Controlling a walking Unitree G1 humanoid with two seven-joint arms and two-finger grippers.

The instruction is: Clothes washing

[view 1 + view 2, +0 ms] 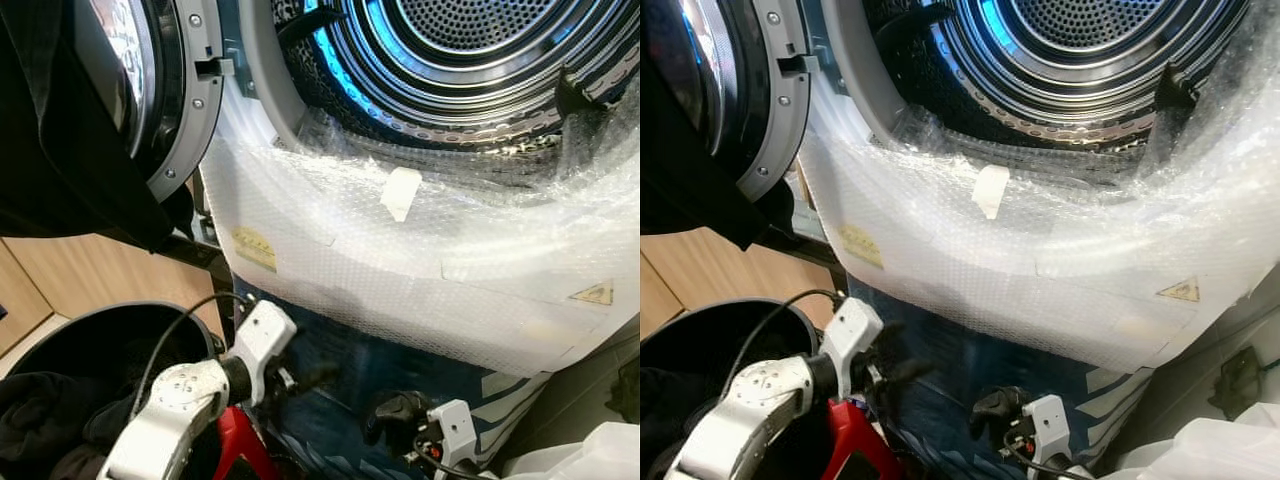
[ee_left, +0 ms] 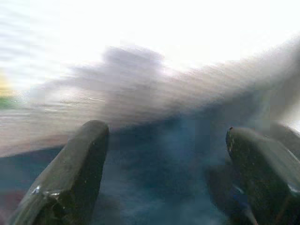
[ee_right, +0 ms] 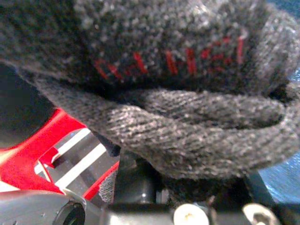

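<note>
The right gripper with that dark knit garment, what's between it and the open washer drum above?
In the left eye view, between the right gripper holding the dark knit garment and the drum lies a dark blue panel, then the washer's bubble-wrapped front.

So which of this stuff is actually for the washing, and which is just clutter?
For the washing:
drum
open door
dark sock in right gripper
basket of dark clothes
left gripper

Just there:
bubble wrap
warning sticker

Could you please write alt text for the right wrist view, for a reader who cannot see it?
A dark grey knitted garment with red lettering on it, seen close up and bunched in front of the right pincer. Behind it lies something red with white stripes.
</note>
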